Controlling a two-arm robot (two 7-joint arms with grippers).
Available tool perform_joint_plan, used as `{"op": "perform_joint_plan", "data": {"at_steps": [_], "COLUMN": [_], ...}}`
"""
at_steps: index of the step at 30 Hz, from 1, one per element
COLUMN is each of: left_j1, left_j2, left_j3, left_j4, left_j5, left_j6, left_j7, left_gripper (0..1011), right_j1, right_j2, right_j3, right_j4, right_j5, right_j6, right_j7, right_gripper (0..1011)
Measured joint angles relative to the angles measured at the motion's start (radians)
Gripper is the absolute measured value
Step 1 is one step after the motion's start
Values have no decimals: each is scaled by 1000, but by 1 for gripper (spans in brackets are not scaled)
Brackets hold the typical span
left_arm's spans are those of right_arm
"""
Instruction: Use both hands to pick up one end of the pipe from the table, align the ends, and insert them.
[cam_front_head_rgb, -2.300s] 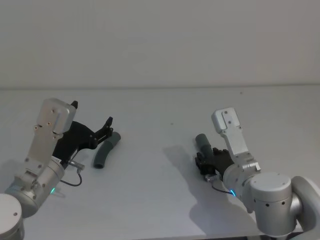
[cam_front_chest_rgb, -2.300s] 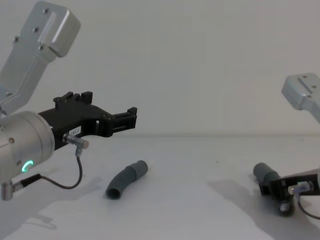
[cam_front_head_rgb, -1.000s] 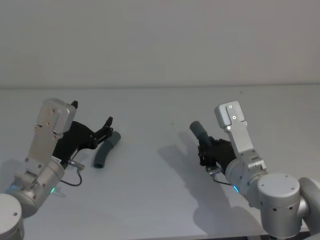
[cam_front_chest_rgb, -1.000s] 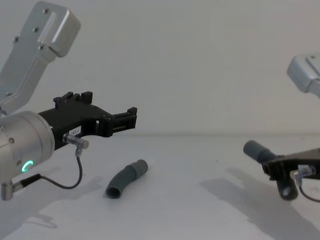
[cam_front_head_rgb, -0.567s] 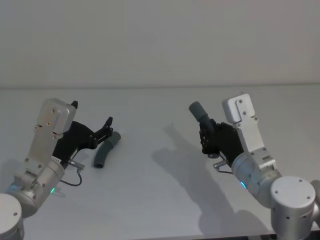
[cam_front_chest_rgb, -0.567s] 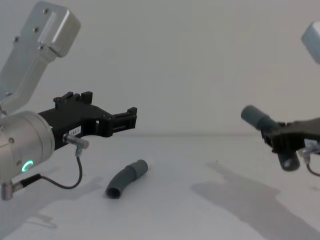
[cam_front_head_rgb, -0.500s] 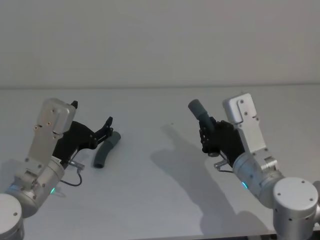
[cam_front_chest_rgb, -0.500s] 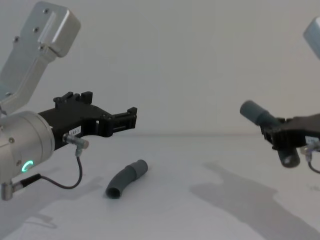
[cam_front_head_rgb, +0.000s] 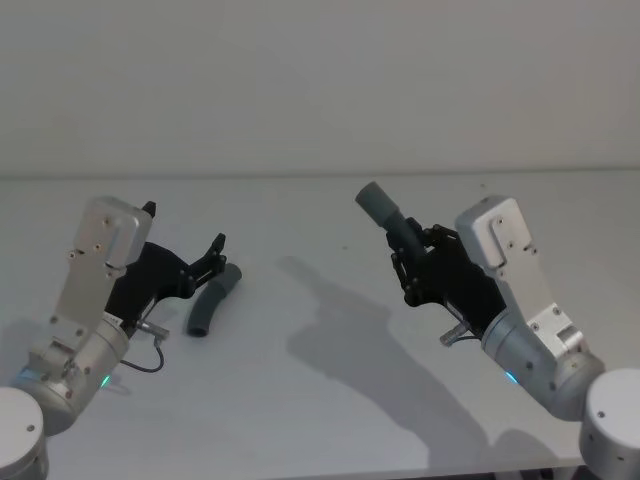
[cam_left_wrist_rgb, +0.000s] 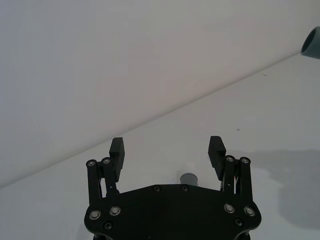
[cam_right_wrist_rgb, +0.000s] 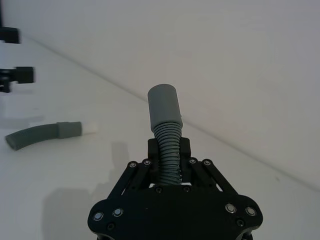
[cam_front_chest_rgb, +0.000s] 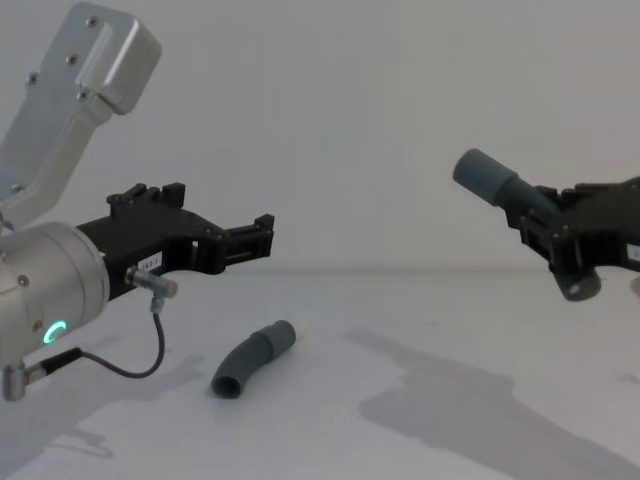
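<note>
My right gripper (cam_front_head_rgb: 408, 256) is shut on a dark-grey ribbed pipe piece (cam_front_head_rgb: 383, 210) and holds it in the air above the white table (cam_front_head_rgb: 300, 400). Its wide smooth cuff (cam_front_chest_rgb: 484, 177) points up and towards my left side. In the right wrist view the pipe (cam_right_wrist_rgb: 165, 116) sticks out between the shut fingers of that gripper (cam_right_wrist_rgb: 169, 148). A second curved pipe piece (cam_front_head_rgb: 208, 303) lies on the table, with a grey cuff (cam_right_wrist_rgb: 89, 128) at one end. My left gripper (cam_front_head_rgb: 184, 226) hangs open just above and beside it, and its spread fingers (cam_left_wrist_rgb: 117, 146) touch nothing.
A plain pale wall stands behind the table's far edge (cam_front_head_rgb: 320, 175). The right arm casts a dark shadow (cam_front_head_rgb: 340, 330) across the middle of the table.
My right gripper has lifted its pipe piece off the table and carried it up and towards the middle. The left arm and the other piece have not moved.
</note>
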Motion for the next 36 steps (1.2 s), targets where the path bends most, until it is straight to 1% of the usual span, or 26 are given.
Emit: {"op": "perform_joint_plan", "data": {"at_steps": [3,6,8,9,13,15,18,19,22,26,28,32,36], "left_j1": [0,0,0,0,0,0,0,0,0,0,0,0,0], "left_j2": [0,0,0,0,0,0,0,0,0,0,0,0,0], "left_j3": [0,0,0,0,0,0,0,0,0,0,0,0,0], "left_j4": [0,0,0,0,0,0,0,0,0,0,0,0,0], "left_j5": [0,0,0,0,0,0,0,0,0,0,0,0,0], "left_j6": [0,0,0,0,0,0,0,0,0,0,0,0,0], "left_j7": [0,0,0,0,0,0,0,0,0,0,0,0,0], "left_gripper": [1001,1001,1001,1002,1001,1001,1001,1001,1001,1001,1002,1001,1001], "right_j1": [-1,-1,0,1,6,14,20,25,34,57,70,89,103], "right_j2": [18,50,62,77,101,128,145,158,174,206,219,236,244], "right_j3": [-2,-5,-7,-9,-14,-21,-25,-30,-35,-54,-63,-78,-88], "right_j4": [-3,-5,-6,-6,-5,-1,3,8,14,35,45,62,75], "right_j5": [0,3,6,8,14,20,25,28,33,39,37,23,-1], "right_j6": [-28,-81,-99,-117,-155,-194,-220,-237,-268,-327,-357,-397,-426], "right_j7": [25,69,90,107,146,185,213,230,261,318,345,373,381], "right_gripper": [204,204,203,204,204,204,204,204,203,203,204,203,204]}}
